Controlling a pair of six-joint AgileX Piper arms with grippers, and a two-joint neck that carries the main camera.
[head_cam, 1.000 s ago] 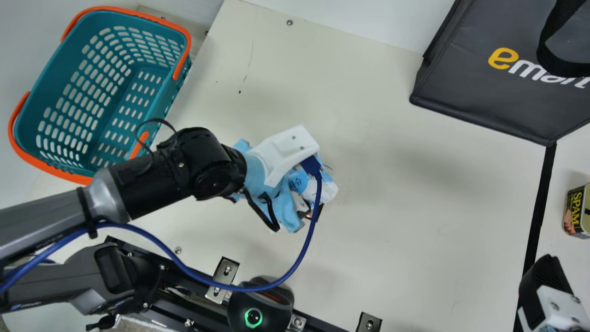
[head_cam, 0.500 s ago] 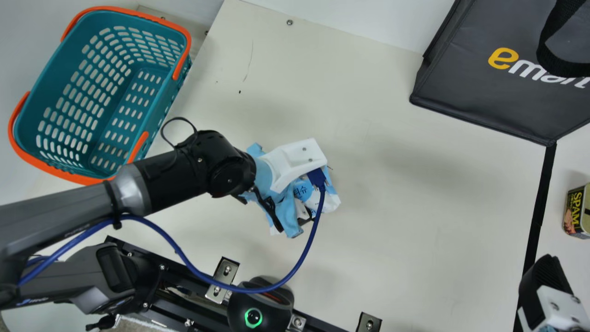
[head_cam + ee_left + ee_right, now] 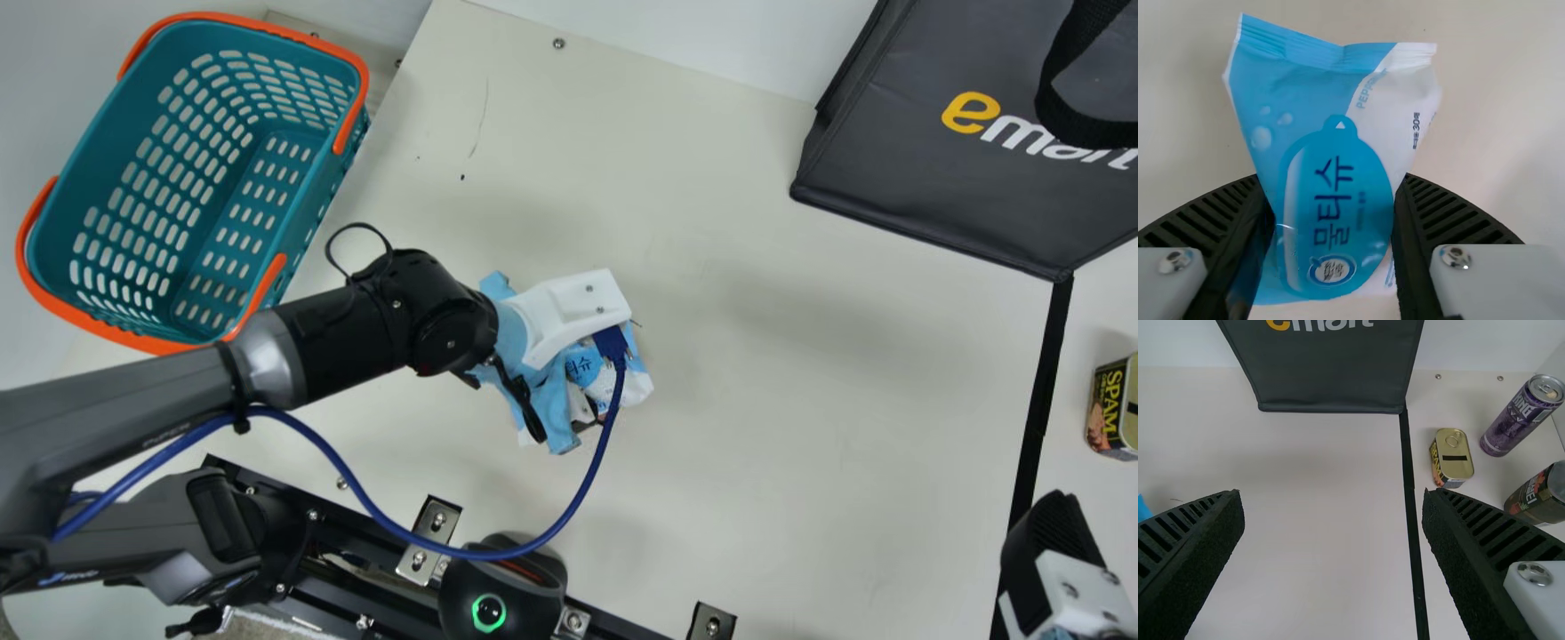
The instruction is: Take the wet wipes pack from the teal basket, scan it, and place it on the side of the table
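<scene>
In the main view my left gripper (image 3: 573,311) is over the left-middle of the table, its fingertips mostly hidden under its white mount. Part of the blue-and-white wet wipes pack (image 3: 635,388) sticks out beneath it. From the left wrist, my left gripper (image 3: 1333,181) is about half open around the wet wipes pack (image 3: 1335,167), one ribbed finger against each side, printed face toward the camera. The teal basket (image 3: 129,107) stands at the far left with nothing seen inside. My right gripper (image 3: 1056,564) is at the main view's lower right corner; in its wrist view, my right gripper (image 3: 1331,495) stands wide open and empty.
A dark bag (image 3: 925,169) stands at the back right. Beyond a black tape line (image 3: 1036,427) sits a small can (image 3: 1111,409). The right wrist view adds a purple can (image 3: 1521,417) and a dark can (image 3: 1540,495). A black scanner (image 3: 502,591) sits at the front edge.
My left gripper has come down a little toward the table, the wipes pack shifting with it, then barely moved over the last half second. My right gripper has stayed still.
</scene>
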